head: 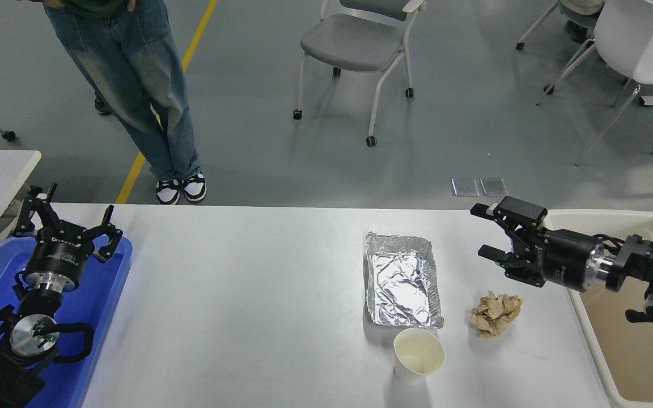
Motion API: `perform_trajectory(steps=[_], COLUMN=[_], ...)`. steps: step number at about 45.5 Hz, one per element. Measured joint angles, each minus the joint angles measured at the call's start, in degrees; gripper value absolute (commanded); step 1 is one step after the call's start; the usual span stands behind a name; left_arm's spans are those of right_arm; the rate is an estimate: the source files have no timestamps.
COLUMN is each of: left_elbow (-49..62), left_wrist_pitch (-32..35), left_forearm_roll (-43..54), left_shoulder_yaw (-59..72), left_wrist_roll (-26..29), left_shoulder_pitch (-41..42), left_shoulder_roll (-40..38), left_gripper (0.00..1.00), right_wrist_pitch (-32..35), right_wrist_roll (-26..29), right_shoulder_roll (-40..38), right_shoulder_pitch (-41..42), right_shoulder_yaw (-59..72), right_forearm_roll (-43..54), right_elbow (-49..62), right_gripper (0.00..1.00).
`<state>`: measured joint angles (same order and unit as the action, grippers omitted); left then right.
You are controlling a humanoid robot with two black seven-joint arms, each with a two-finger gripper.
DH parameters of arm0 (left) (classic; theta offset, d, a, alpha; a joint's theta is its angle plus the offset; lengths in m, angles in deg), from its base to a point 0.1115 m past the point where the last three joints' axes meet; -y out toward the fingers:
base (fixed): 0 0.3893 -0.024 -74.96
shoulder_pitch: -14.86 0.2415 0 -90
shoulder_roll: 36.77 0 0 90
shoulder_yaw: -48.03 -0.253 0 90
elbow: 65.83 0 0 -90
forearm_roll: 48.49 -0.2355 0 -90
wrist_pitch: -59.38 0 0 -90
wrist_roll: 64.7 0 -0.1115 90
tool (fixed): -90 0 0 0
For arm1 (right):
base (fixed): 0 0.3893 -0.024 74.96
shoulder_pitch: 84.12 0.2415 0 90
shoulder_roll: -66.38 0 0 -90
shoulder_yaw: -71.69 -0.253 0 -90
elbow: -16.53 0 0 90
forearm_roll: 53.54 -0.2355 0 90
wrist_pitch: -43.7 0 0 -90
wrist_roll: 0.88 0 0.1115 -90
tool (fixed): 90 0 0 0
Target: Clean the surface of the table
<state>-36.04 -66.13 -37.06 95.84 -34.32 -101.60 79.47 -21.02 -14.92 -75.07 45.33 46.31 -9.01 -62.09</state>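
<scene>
- My right pincer (482, 231) is spread wide and empty, hanging above the far right part of the large smooth white tabletop (247, 294), which fills the middle of the view. It sits beyond the crumpled tan paper wad (495, 313) and clear of it.
- My left pincer (66, 222) is also spread and empty, parked over the blue plastic tray (100, 300) at the left edge.
- If I drop onto the wad off-centre, I judge it could squirt out sideways; it is light, springy, irregular paper with loose folds and no firm edge to pinch.
- The white paper cup (419, 354) stands upright and open near the front. It looks thin-walled and light, so a brushing forearm could tip it.
- The shallow rectangular tray of wrinkled silver foil (402, 280) lies just left of the wad, with its near end close to the cup. Foil dents easily, and a hard squeeze would likely crush a wall rather than lift it cleanly.
- The cream plastic bin (598, 218) sits off the right end. A release made too early would leave the rubbish on the table.
- A person's legs in blue jeans (134, 85) stand beyond the far left corner, well apart from my reach.
</scene>
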Motion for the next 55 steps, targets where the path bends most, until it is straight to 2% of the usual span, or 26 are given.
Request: perform_trajectory(steps=[14, 36, 55], left_elbow=[0.0, 0.0, 0.0], left_wrist_pitch=[0.0, 0.0, 0.0], left_forearm_roll=[0.0, 0.0, -0.1], left_shoulder_yaw=[0.0, 0.0, 0.0], left_wrist_roll=[0.0, 0.0, 0.0], left_shoulder_pitch=[0.0, 0.0, 0.0], left_shoulder_roll=[0.0, 0.0, 0.0], left_gripper=[1.00, 1.00, 1.00], right_wrist_pitch=[6.0, 5.6, 3.8], right_wrist_roll=[0.3, 1.5, 9.1], right_shoulder_roll=[-1.5, 1.4, 6.7], right_shoulder_pitch=[7.1, 9.7, 9.9], right_shoulder_yaw=[6.9, 13.6, 17.3], right_forearm_roll=[11.2, 30.7, 36.5], right_elbow=[-4.3, -7.9, -7.7], right_gripper=[0.99, 0.99, 0.97])
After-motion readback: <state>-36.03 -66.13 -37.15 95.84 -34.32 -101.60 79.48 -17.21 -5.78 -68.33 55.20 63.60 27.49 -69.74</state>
